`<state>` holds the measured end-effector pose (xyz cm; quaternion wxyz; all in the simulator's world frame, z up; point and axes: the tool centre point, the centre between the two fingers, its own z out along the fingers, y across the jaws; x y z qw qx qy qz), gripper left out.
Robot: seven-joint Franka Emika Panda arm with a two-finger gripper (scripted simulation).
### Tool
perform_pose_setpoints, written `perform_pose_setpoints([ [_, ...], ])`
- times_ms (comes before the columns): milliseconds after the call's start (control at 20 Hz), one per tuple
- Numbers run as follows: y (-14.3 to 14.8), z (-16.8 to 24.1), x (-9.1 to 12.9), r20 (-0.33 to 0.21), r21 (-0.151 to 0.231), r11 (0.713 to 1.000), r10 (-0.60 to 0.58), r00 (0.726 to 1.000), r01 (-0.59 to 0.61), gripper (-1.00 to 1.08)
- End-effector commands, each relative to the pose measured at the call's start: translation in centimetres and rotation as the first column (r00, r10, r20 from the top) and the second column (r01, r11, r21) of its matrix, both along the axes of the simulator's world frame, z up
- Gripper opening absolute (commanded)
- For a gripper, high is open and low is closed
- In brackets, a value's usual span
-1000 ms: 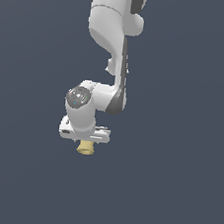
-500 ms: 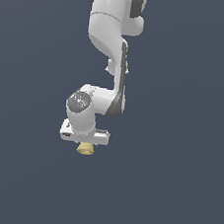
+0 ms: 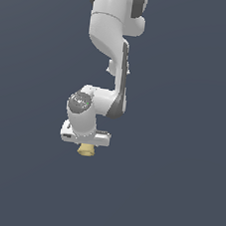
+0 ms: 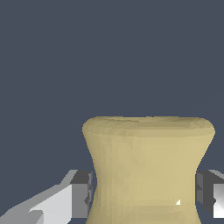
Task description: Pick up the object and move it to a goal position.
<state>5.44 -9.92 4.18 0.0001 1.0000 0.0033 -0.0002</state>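
My fingers (image 4: 81,192): two, with dark pads, one on each side of the spool; in the wrist view I see only their tips, grey and white.
Opening: narrow, only as wide as the waist of the spool. The pad on one side touches the spool; on the other side a thin gap seems to show, and I cannot tell if it is real.
My gripper (image 3: 86,143): it points down and is closed on the spool, so I hold it.
Spool (image 4: 146,168): pale yellow-tan, narrow in the middle and wider at the ends. It sits between my fingers, gripped at the waist, and its far end goes out past my fingertips.
Spool from outside (image 3: 86,150): it hangs just under my hand, and only the lower part is visible below the white body of the hand.
Wrist (image 3: 81,104): round white joint with a dark grey cap, directly above my hand.
Arm (image 3: 112,44): white with dark parts at the joints. It comes down from the top edge of the exterior view and bends toward the exterior view's left at the wrist.
Around: a plain dark blue-grey background on all sides. I see no surface under the spool, so I cannot tell how high it is.
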Motion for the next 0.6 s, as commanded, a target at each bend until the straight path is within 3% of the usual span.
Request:
perform_pose_setpoints([
  [0, 0.0, 0.3, 0.0, 0.001, 0.000, 1.000, 0.000, 1.000, 0.000, -1.00],
  [550, -1.3, 6.5, -0.4, 0.001, 0.000, 1.000, 0.000, 1.000, 0.000, -1.00],
])
